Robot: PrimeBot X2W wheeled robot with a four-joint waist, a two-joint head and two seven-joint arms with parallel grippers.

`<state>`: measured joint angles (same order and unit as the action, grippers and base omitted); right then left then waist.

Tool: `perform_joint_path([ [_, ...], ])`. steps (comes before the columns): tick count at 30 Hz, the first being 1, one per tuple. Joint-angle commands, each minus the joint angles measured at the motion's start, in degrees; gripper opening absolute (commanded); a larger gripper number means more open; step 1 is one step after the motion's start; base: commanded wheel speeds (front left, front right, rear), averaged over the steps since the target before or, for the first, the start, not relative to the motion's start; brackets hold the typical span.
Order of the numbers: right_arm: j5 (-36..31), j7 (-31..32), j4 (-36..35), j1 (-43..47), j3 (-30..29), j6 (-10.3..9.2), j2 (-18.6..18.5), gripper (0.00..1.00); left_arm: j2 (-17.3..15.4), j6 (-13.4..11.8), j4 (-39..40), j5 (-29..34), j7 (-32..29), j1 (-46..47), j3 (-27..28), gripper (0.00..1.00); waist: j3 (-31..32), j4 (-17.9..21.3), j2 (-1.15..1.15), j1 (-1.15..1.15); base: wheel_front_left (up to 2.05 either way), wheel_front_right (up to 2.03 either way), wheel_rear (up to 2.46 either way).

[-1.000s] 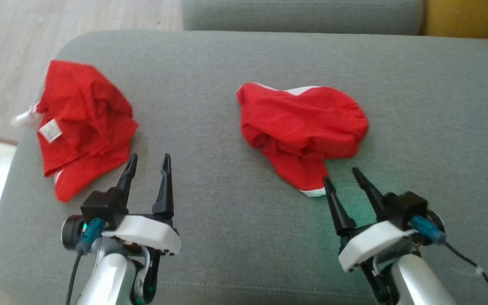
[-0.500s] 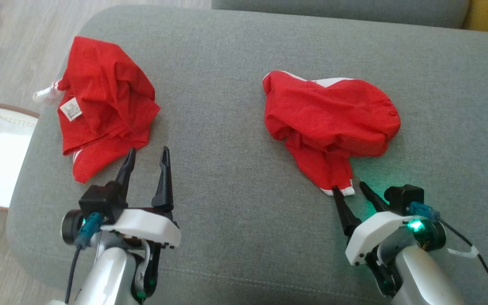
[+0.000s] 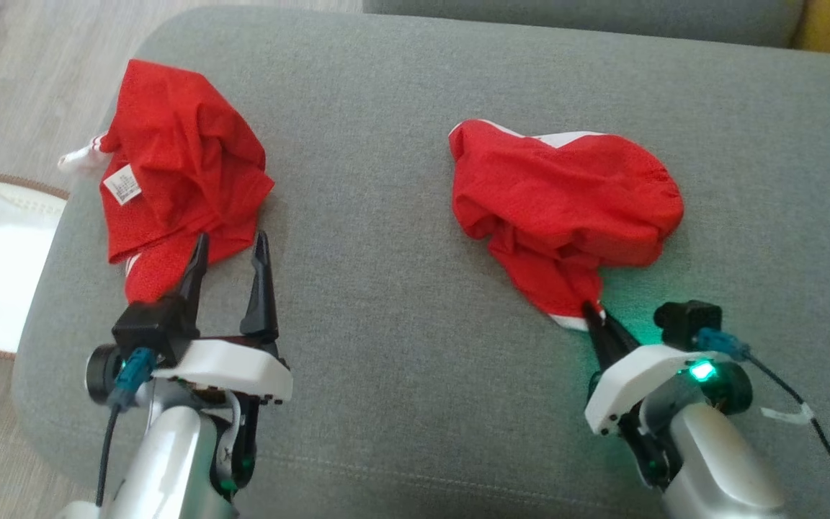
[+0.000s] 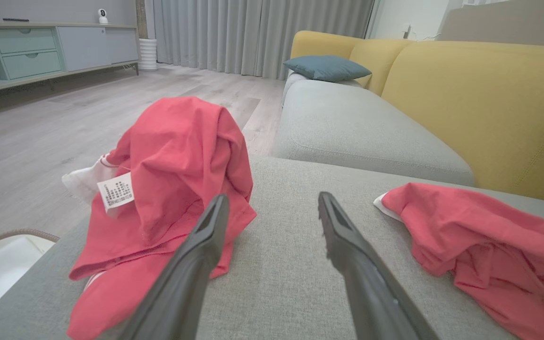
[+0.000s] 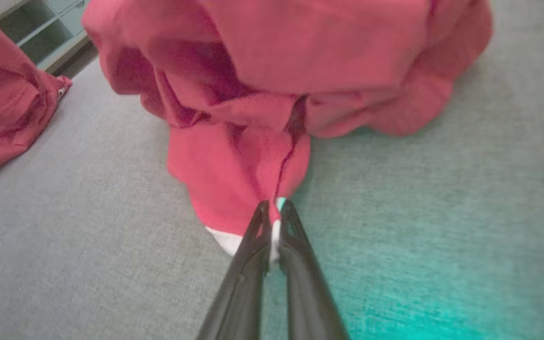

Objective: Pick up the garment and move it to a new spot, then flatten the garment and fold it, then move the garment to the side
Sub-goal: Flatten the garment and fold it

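The garment [image 3: 566, 194] lies centre-right on the sofa seat [image 3: 386, 108], bulk running up-frame from right jaws, which are clamped on its near white-trimmed tip. Left jaws open, empty, by other red garment [image 3: 177, 173], upper left.

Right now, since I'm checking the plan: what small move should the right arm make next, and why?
Probably lift the right gripper slightly: it is shut on the white-trimmed hem of the right-hand crumpled red garment, which lies on the grey fabric cushion.
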<state>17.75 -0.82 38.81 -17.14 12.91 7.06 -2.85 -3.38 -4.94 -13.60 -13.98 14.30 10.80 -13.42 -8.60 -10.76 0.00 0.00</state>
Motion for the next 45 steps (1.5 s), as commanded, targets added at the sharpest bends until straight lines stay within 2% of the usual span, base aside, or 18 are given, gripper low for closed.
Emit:
perform_joint_path([
  [1, 0.3, -1.9, -2.0, -3.0, 0.3, 0.43, 0.0, 0.0, -0.3, 0.2, 1.6, 0.7, 0.7, 1.9, 2.5, 1.0, 0.6, 0.4, 0.0, 0.0, 0.0, 0.0, 0.0],
  [8, -4.5, -4.7, -8.3, -9.7, -8.2, 0.43, 0.0, 0.0, 0.0, 0.5, 1.7, 0.7, 0.7, 0.9, 2.7, 1.0, 3.1, 1.5, 0.0, 0.0, 0.0, 0.0, 0.0],
  [11, -8.5, -4.0, -13.0, -12.9, -12.9, 0.43, 0.0, 0.0, 0.1, 0.5, 1.7, 0.6, 0.7, 0.5, 2.8, 1.0, 4.2, 1.6, 0.0, 0.0, 0.0, 0.0, 0.0],
  [14, -10.4, -1.2, -17.2, -15.3, -14.6, 0.43, 0.0, 0.0, 0.2, 0.5, 1.7, 0.4, 0.7, 0.0, 2.8, 1.0, 5.2, 1.4, 0.0, 0.0, 0.0, 0.0, 0.0],
  [18, -8.8, 3.5, -20.6, -18.0, -10.4, 0.43, 0.0, 0.0, 0.3, 0.4, 1.6, 0.1, 0.7, -0.5, 2.7, 1.0, 6.4, 1.2, 0.0, 0.0, 0.0, 0.0, 0.0],
  [21, -5.8, 4.4, -22.1, -20.5, -4.1, 0.43, 0.0, 0.0, 0.3, 0.3, 1.6, -0.1, 0.7, -0.9, 2.6, 1.0, 7.1, 1.1, 0.0, 0.0, 0.0, 0.0, 0.0],
  [22, -5.8, 4.4, -22.1, -20.5, -4.1, 0.43, 0.0, 0.0, 0.3, 0.3, 1.6, -0.1, 0.7, -0.9, 2.6, 1.0, 7.1, 1.1, 0.0, 0.0, 0.0, 0.0, 0.0],
  [27, 3.0, 1.2, -23.3, -27.7, 4.8, 0.43, 0.0, 0.0, 0.4, 0.1, 1.6, -0.3, 0.7, -1.5, 2.4, 1.0, 8.1, 1.1, 0.0, 0.0, 0.0, 0.0, 0.0],
  [30, 5.7, -2.2, -22.1, -33.2, 6.3, 0.43, 0.0, 0.0, 0.4, 0.1, 1.7, -0.3, 0.7, -1.9, 2.4, 1.0, 8.4, 1.1, 0.0, 0.0, 0.0, 0.0, 0.0],
  [34, 5.3, -4.0, -16.6, -37.3, 3.2, 0.43, 0.0, 0.0, 0.4, 0.0, 2.1, -0.2, 0.7, -2.3, 2.8, 1.0, 8.3, 1.7, 0.0, 0.0, 0.0, 0.0, 0.0],
  [37, 4.7, -3.8, -12.8, -36.5, -1.6, 0.43, 0.0, 0.0, 0.4, 0.0, 2.4, 0.0, 0.7, -2.5, 3.0, 1.0, 7.7, 2.6, 0.0, 0.0, 0.0, 0.0, 0.0],
  [41, 2.5, -2.1, -9.7, -31.3, -9.0, 0.43, -0.8, 0.0, 0.5, 0.1, 2.5, 0.1, 0.7, -2.4, 3.0, 1.0, 6.4, 4.1, 0.0, 0.0, 0.0, 0.0, 0.0],
  [45, -0.5, 0.5, -8.9, -22.6, -13.9, 0.43, -4.0, 0.0, 0.5, 0.3, 2.6, 0.3, 0.7, -1.8, 2.9, 1.0, 4.8, 5.7, 0.0, 0.0, 0.0, 0.0, 0.0],
])
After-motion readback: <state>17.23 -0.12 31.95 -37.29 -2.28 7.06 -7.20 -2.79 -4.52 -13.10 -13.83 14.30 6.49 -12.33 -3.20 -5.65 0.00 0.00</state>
